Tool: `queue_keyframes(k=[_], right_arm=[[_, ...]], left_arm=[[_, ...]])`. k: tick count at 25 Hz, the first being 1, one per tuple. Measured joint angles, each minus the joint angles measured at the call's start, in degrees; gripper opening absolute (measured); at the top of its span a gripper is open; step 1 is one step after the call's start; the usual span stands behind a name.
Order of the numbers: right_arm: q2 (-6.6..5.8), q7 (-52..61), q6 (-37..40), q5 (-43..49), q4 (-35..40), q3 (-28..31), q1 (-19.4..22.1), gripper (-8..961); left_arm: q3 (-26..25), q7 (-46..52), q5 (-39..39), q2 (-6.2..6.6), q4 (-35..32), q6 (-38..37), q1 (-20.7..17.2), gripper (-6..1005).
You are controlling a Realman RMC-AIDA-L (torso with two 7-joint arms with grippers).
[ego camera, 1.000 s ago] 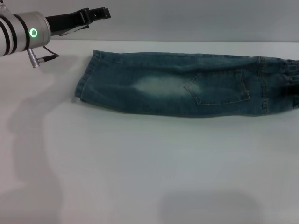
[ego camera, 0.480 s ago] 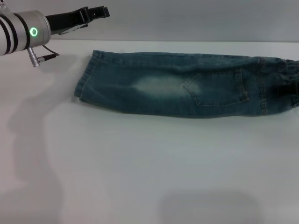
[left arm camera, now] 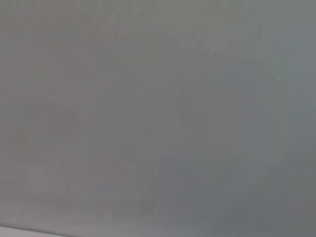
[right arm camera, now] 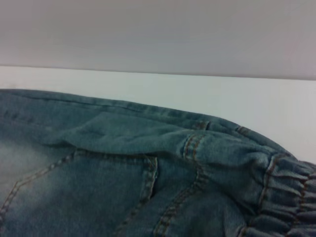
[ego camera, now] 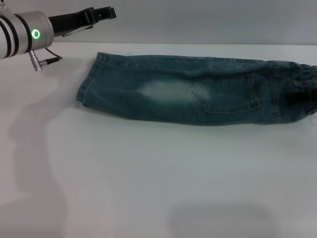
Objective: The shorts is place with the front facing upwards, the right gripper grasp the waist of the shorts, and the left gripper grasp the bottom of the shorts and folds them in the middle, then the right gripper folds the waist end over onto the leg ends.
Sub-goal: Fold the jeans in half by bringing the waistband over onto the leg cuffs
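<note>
The shorts (ego camera: 198, 91) lie on the white table (ego camera: 148, 173) as one long strip, folded lengthwise, with a pale faded patch and a stitched pocket facing up. The leg ends (ego camera: 86, 82) point left. The ruffled waist (ego camera: 304, 79) sits at the right edge of the head view, and a dark shape rests on it there. The right wrist view looks closely at the waist (right arm camera: 281, 197) and a pocket seam. My left gripper (ego camera: 106, 13) hovers high at the back left, apart from the shorts. The left wrist view holds only grey wall.
A grey wall (ego camera: 198, 20) runs along the table's back edge just behind the shorts. Bare white tabletop spreads in front of the shorts and to their left. The left arm casts a shadow on the table's left side.
The shorts have slid slightly to the left, the waist end coming in from the right edge. The left arm has stayed where it was.
</note>
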State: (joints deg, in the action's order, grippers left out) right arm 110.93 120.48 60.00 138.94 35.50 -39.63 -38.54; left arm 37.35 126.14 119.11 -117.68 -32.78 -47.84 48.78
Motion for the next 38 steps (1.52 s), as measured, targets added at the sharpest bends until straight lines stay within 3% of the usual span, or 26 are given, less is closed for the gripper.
queue_keyframes(k=[2,7,13,24,26,34,38], right_arm=[[0.00,-0.44,0.09,-0.09,0.00,0.00,0.04,527],[-0.05,-0.58,1.07,-0.13,0.00,0.00,-0.06,284],[-0.73,-0.02,4.42,-0.14,0.32,0.12,-0.32,105],[-3.06,3.59,19.19,0.18,7.22,0.69,-0.77,70],[-3.66,5.19,24.73,0.21,10.08,0.70,-1.48,70],[-4.29,8.31,34.52,0.34,14.78,0.70,-3.04,71],[-4.72,9.41,38.27,0.36,16.51,0.78,-4.02,70]], left_arm=[[0.00,-0.95,-0.26,-0.04,0.00,0.00,0.00,829],[0.00,-2.35,-0.69,-0.11,0.07,0.40,-0.05,829],[0.01,-5.65,-2.00,-0.17,1.15,1.00,-0.16,829],[2.01,-13.52,-2.85,-0.35,2.38,2.31,-0.41,829],[4.21,-16.51,-4.49,-0.65,3.33,3.44,-0.49,829],[10.21,-22.59,-11.47,-0.78,6.04,5.69,-0.62,829],[17.59,-24.85,-16.24,-0.89,6.74,7.21,-0.97,829]])
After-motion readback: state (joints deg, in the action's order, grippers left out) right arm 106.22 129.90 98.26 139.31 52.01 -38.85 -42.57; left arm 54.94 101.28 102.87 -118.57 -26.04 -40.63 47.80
